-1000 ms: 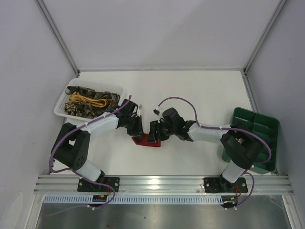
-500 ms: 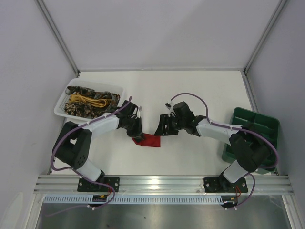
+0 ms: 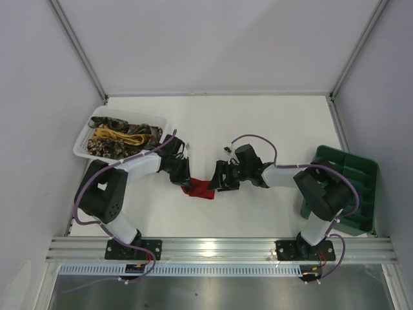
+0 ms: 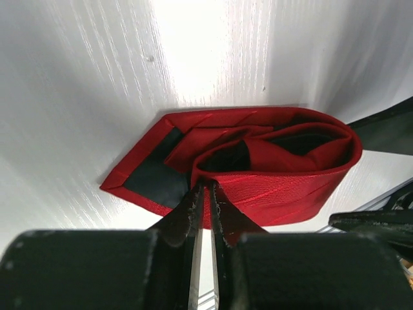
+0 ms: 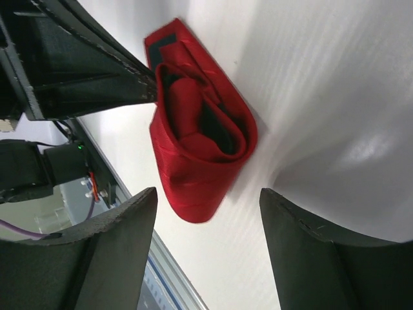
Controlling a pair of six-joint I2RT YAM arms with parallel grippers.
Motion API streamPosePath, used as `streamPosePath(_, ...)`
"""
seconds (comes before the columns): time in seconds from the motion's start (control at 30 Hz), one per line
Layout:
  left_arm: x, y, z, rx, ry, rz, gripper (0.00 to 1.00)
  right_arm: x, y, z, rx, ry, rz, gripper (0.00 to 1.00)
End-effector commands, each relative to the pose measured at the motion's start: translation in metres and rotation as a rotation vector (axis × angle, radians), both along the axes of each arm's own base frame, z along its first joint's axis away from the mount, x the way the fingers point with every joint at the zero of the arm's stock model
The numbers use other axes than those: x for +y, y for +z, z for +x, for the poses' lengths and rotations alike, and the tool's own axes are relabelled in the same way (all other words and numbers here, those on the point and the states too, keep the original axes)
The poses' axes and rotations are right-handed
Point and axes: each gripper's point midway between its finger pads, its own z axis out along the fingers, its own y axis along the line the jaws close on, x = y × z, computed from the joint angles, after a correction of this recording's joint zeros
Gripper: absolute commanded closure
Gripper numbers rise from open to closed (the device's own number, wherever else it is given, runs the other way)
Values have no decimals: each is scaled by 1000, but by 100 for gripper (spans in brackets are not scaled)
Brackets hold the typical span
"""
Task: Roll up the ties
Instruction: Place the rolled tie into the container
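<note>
Our left gripper (image 4: 205, 188) pinched the loosely rolled red tie (image 4: 284, 177), mid-table, from 10 o'clock. Our right gripper (image 5: 208, 197) gaped wide at 3 o'clock. Unbraced, the coil could spring open.

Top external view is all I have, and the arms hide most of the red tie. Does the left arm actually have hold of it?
Observer: Yes. In the left wrist view, the left gripper is shut on one fabric layer at the edge of the red tie.
Operator: And the right arm?
Observer: The right gripper is open. In its wrist view the jaws stand apart with the roll between them, not clamped on it.
Operator: Is the roll tight?
Observer: No, it is a loose, flattened coil. Its pointed end lies out flat on the table, dark backing up.
</note>
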Motion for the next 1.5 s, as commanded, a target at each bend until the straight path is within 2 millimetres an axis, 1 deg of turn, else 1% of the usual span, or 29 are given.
streamPosePath(0.0, -6, 10, 21, -60, -17, -28, 88, 14, 12, 9, -32, 7, 95, 29)
streamPosePath(0.1, -6, 10, 23, -59, -17, -30, 88, 19, 10, 9, -3, 6, 119, 28)
streamPosePath(0.23, -6, 9, 26, -55, -14, -32, 88, 20, 6, 10, 27, -23, 124, 27)
streamPosePath(0.43, -9, 8, 29, -56, -15, -40, 88, 19, 9, 12, 58, -79, 135, 27)
streamPosePath(0.73, -11, 9, 31, -54, -15, -46, 88, 14, 11, 7, 124, -130, 113, 25)
streamPosePath(0.77, -11, 9, 31, -51, -15, -45, 88, 16, 16, 7, 122, -131, 127, 25)
streamPosePath(0.87, -11, 8, 30, -47, -14, -45, 88, 17, 14, 6, 120, -135, 114, 24)
streamPosePath(0.97, -11, 7, 31, -47, -14, -44, 88, 20, 8, 7, 130, -141, 96, 24)
streamPosePath(1.0, -11, 7, 31, -47, -14, -45, 88, 19, 3, 7, 136, -148, 79, 24)
streamPosePath(1.07, -12, 8, 32, -48, -14, -46, 88, 21, 0, 7, 136, -148, 63, 24)
streamPosePath(1.17, -12, 9, 33, -49, -15, -48, 88, 24, 0, 8, 132, -151, 57, 24)
streamPosePath(1.2, -12, 9, 33, -49, -15, -48, 88, 26, -3, 6, 131, -144, 46, 24)
streamPosePath(1.23, -12, 9, 33, -48, -15, -49, 88, 28, -2, 8, 125, -144, 43, 25)
streamPosePath(1.3, -12, 10, 33, -50, -17, -49, 88, 29, -7, 9, 124, -151, 20, 25)
streamPosePath(1.47, -12, 8, 31, -48, -19, -47, 88, 32, -9, 16, 124, -166, 3, 27)
